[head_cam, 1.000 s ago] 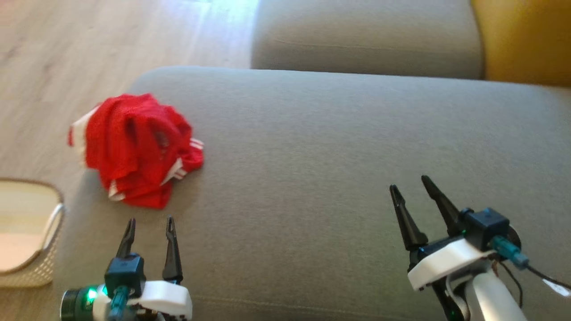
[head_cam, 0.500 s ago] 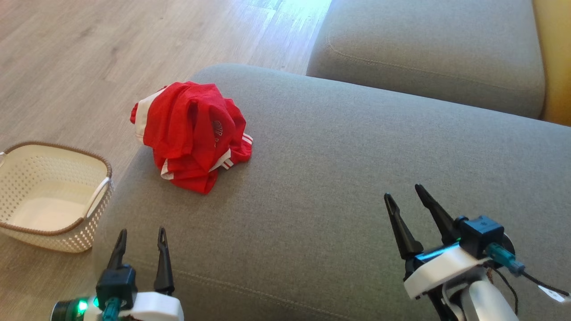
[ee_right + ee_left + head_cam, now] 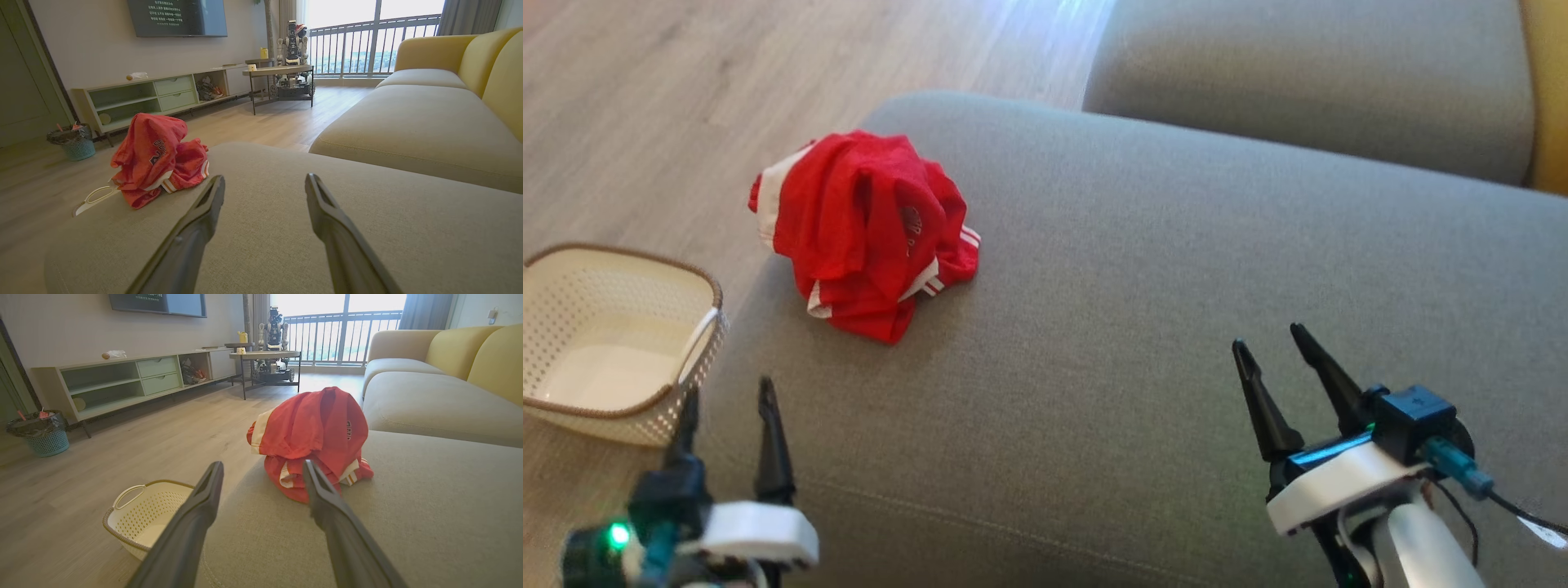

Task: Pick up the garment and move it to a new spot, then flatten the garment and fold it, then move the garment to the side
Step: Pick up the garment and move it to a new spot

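Observation:
The garment (image 3: 866, 233) is a red top with white stripes, crumpled in a heap at the far-left corner of the grey sofa seat (image 3: 1143, 327). My left gripper (image 3: 727, 396) stands open at the lower left, short of the heap, with nothing between its fingers. In the left wrist view the garment (image 3: 314, 437) lies just ahead of the open left gripper (image 3: 261, 469). My right gripper (image 3: 1270, 343) is open at the lower right over bare cushion, far from the cloth. In the right wrist view the garment (image 3: 157, 159) lies off to the left of the open right gripper (image 3: 265, 181).
A cream perforated basket (image 3: 613, 343) sits on the wooden floor (image 3: 686, 90) left of the sofa, close to my left gripper. A second grey cushion (image 3: 1307, 82) lies beyond. A low shelf unit (image 3: 122, 381), a bin (image 3: 41, 433) and a side table (image 3: 265, 361) stand across the room.
The head camera has shifted, bringing more of the basket into view. My left gripper has drifted left and higher in the picture. The garment lies as before, and both grippers stay open.

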Tool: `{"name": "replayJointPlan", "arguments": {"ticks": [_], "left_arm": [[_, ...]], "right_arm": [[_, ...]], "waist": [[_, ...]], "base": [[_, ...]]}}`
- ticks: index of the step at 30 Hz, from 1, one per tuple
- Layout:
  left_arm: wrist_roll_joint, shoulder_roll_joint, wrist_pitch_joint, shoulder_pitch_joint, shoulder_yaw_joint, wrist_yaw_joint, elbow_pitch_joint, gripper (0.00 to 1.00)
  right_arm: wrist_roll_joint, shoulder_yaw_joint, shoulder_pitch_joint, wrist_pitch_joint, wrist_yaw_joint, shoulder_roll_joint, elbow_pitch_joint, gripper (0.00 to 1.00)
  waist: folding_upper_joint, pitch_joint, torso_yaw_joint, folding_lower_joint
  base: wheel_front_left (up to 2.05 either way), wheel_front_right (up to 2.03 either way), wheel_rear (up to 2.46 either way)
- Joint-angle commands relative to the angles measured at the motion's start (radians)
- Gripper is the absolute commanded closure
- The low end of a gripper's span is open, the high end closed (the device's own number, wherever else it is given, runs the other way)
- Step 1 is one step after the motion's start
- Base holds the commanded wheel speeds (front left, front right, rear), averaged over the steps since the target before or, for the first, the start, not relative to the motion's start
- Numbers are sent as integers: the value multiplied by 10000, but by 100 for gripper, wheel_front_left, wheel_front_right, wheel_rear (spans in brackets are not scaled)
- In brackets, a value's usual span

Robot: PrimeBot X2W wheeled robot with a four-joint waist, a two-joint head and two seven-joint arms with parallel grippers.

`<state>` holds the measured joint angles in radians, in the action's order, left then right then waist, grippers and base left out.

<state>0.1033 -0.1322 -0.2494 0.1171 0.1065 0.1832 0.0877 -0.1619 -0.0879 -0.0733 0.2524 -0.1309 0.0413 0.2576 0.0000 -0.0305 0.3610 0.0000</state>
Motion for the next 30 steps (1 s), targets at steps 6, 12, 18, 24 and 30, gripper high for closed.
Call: {"name": "replayJointPlan", "arguments": {"ticks": [6, 12, 18, 24, 30], "left_arm": [[737, -982, -39, -1893, -1262, -764, -35, 0], [1742, -2002, 1507, -4347, -1493, -1975, 1218, 0], [1933, -2437, 2733, -6015, -1039, -2559, 2378, 0], [2037, -2597, 3291, -7345, -473, -2897, 4142, 0], [2157, -2654, 3201, -8278, -82, -3039, 5693, 0]], "right_arm": [[454, -143, -977, 93, 2, 89, -818, 0], [1003, -75, -1527, -117, 2, 89, -1594, 0], [1271, 35, -1803, -343, 2, 89, -2136, 0], [1363, -366, -1904, -246, 2, 89, -2656, 0], [1573, -454, -1910, -360, 2, 89, -2796, 0]], "waist": [[0, 1142, -386, 0], [0, 2478, -750, 0], [0, 3206, -908, 0], [0, 3618, -1140, 0], [0, 3791, -1379, 0]], "base": [[0, 0, 0], [0, 0, 0], [0, 0, 0], [0, 0, 0], [0, 0, 0]]}}
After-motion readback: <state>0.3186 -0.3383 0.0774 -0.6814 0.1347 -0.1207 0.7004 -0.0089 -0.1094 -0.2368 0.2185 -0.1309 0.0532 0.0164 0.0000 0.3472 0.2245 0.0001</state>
